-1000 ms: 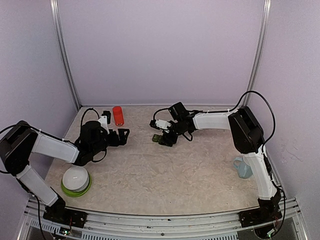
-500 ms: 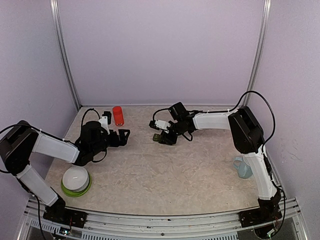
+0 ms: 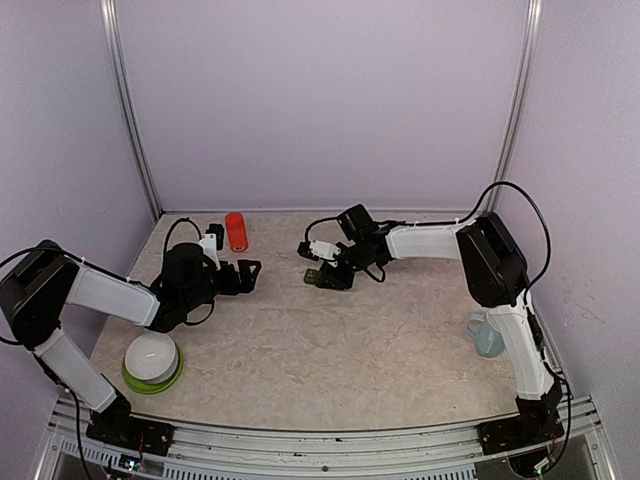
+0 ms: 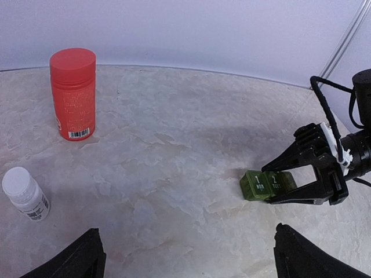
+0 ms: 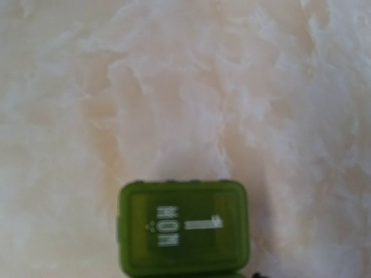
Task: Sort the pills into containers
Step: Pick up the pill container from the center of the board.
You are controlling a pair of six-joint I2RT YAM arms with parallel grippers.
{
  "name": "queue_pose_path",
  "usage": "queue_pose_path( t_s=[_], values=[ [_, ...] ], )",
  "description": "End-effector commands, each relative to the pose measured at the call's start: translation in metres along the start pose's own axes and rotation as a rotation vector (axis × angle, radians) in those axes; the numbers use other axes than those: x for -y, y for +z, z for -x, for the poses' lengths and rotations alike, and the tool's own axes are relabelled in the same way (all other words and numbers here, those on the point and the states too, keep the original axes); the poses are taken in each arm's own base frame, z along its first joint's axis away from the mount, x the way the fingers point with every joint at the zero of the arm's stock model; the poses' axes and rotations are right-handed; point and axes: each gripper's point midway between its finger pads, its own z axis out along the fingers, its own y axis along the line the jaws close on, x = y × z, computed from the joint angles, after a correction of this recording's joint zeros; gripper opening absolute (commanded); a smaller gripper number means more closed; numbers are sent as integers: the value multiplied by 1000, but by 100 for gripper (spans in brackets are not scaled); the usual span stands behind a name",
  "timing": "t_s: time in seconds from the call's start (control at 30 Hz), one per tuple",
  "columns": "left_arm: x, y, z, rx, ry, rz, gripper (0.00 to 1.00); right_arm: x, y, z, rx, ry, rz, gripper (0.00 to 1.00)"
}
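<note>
Straddling one end of the green containers (image 4: pixel 261 185) mid-worktop (image 4: pixel 174 133), the right end effector (image 4: pixel 278 184) looks narrow; whether it truly grips, I can't tell. Pinched off-centre, the strip could swivel or skid away. The left end effector (image 3: pixel 250 270) hangs wide, empty.

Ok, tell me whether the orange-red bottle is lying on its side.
No, in the left wrist view the orange-red bottle stands upright on the table, cap on top.
</note>
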Motion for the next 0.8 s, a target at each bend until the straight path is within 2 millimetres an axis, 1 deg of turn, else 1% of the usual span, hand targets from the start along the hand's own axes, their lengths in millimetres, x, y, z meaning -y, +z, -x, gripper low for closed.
queue_pose_path(
  t_s=[0.0,0.13,0.27,0.4,0.5,0.7,0.77],
  values=[
    [9,3,9,26,4,-33,99,-8,-20,19,36,-13,23,38],
    [10,1,11,35,1,-43,99,-13,-35,29,61,-8,45,37],
    [25,-6,17,64,17,-128,99,-26,-55,44,98,-3,94,35],
    [55,-21,20,98,65,-292,99,-49,-75,61,122,-24,149,33],
    [79,-32,21,116,109,-409,99,-65,-88,71,136,-33,186,32],
    [117,-52,17,118,209,-606,99,-92,-115,86,155,-48,251,32],
    [126,-60,16,122,243,-655,99,-99,-122,89,153,-53,267,33]
  ],
)
